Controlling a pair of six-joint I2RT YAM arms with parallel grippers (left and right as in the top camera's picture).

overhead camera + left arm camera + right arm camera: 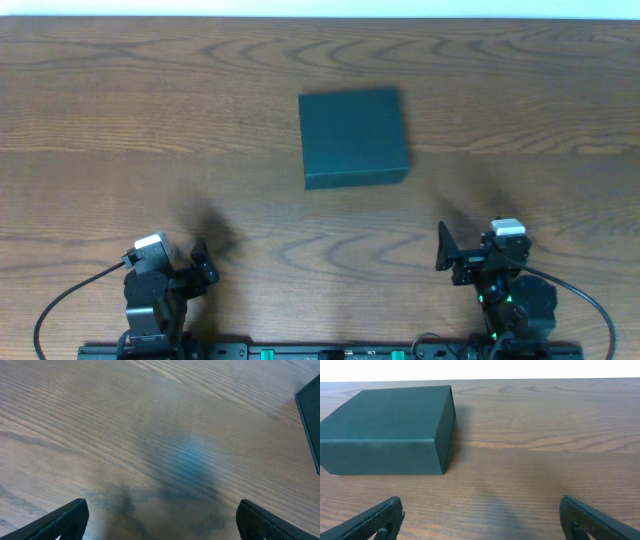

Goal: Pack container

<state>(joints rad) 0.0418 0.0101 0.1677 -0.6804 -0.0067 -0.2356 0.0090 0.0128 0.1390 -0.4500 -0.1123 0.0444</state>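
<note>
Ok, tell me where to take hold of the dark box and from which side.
Likely the container by its two opposite side walls, coming down from above with the open right tool, the nearer one. It lies flat and closed, so only its upright, parallel walls offer pinch faces; whether the tool spans it I cannot tell.

No writing, label, brand, number or sign can be read in any view. The matte dark teal rectangular cardboard box (pixel 354 137), lying toward 1 o'clock from the middle of the brown wood-grain bench (pixel 150 120), shows only plain faces on its top and visible sides. The small white blocks (pixel 150 242) on top of the two arms are too small to show any marking.
</note>
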